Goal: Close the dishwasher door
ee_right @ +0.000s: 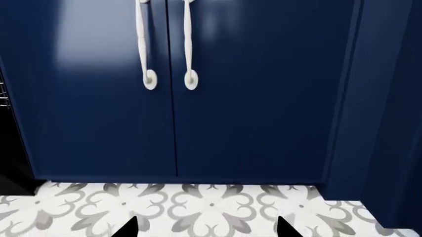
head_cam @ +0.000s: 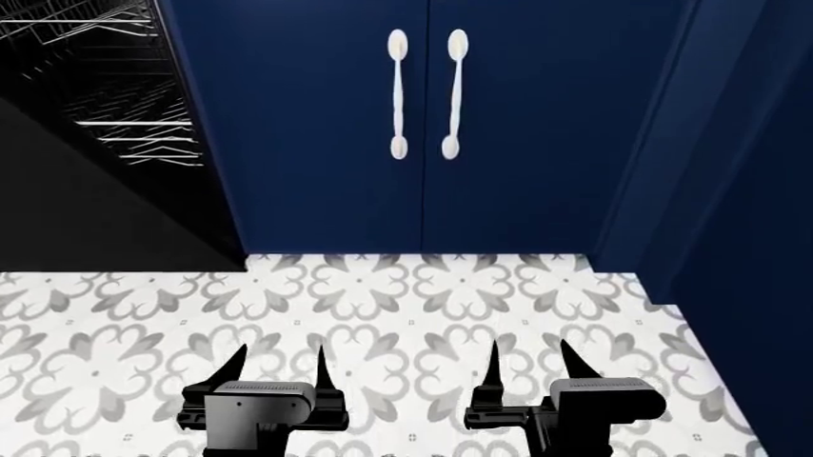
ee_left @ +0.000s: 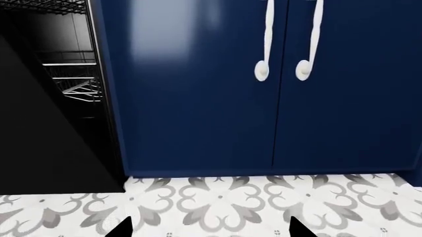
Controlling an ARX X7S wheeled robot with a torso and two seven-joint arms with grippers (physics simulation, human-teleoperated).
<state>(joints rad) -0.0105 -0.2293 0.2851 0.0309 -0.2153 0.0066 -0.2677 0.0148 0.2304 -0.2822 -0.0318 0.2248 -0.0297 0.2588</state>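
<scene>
Nearest, the left gripper (head_cam: 280, 367) and right gripper (head_cam: 527, 362) hover spread and empty, while far left the dishwasher door (head_cam: 89, 205), seemingly stiff and heavy, wants lifting by its unseen edge.

— Is there any writing, label, brand or number to be read here?

— None. The navy cabinet doors (head_cam: 420, 124), their white handles (head_cam: 398, 93) and the patterned floor tiles (head_cam: 381, 314) carry no legible text or signs in any view.
</scene>
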